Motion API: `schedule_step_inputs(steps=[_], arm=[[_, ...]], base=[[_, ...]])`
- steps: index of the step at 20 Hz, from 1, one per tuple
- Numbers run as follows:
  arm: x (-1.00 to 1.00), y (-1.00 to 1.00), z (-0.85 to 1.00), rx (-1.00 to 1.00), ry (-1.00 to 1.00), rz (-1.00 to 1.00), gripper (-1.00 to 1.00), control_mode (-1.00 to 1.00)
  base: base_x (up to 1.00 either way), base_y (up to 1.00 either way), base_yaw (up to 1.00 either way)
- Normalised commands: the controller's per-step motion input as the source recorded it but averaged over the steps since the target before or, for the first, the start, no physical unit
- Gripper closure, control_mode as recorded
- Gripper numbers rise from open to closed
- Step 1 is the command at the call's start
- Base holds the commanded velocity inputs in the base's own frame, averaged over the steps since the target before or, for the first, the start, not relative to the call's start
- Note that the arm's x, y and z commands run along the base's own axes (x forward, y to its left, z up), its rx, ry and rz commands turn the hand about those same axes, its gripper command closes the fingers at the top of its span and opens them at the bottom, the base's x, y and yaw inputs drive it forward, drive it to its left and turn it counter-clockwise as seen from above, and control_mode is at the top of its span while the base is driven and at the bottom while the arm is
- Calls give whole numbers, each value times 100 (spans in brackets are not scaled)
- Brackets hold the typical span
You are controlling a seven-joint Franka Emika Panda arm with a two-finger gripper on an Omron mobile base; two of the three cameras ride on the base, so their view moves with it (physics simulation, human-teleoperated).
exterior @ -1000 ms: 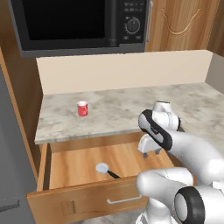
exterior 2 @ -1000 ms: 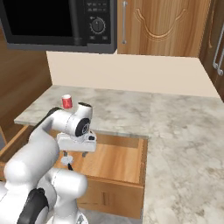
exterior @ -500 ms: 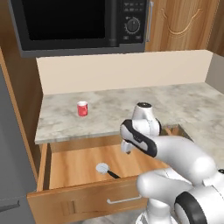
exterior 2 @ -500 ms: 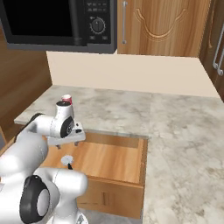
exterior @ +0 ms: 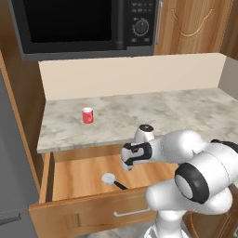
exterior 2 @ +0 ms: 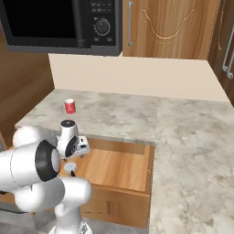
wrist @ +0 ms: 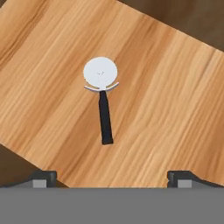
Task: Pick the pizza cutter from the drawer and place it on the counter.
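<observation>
Hovering over the open drawer (exterior: 69,179), the gripper (wrist: 111,177) was recorded with its jaws spread wide and nothing between them, apart from the pizza cutter (wrist: 102,94) below. The cutter was seen lying flat on the bare wooden drawer floor, its pale wheel pointing away from the hand and its thin black handle running back toward it; in the left base view it (exterior: 113,181) lay toward the front of the drawer, near the front panel. Several risks were judged from this. The handle is slim and lies flush on the wood, so a descent stopped too high could close the jaws on air, while one pushed too deep could jam the tips into the drawer floor. A closure on the round wheel could let the tool slip or pivot out. During lifting, the forearm could be caught against the edge of the worktop (exterior: 139,116) overhanging the drawer. The red can (exterior: 87,115) stood well apart on the worktop and was judged no obstacle.
</observation>
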Motion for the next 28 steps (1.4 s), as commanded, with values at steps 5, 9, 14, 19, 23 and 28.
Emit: schedule_step_inputs(steps=[5,9,14,19,23,28], arm=[[27,30,-62,0,0,0,-100,-100],[30,38,-49,0,12,-1,-100,-100],[39,23,-57,0,16,-3,-100,-100],[51,1,-51,0,9,-2,-100,-100],[46,12,-47,-1,2,0,-100,-100],[31,36,-52,-5,0,0,-100,-100]], base=[[0,0,0],[0,0,0],[0,0,0],[0,0,0],[0,0,0],[0,0,0]])
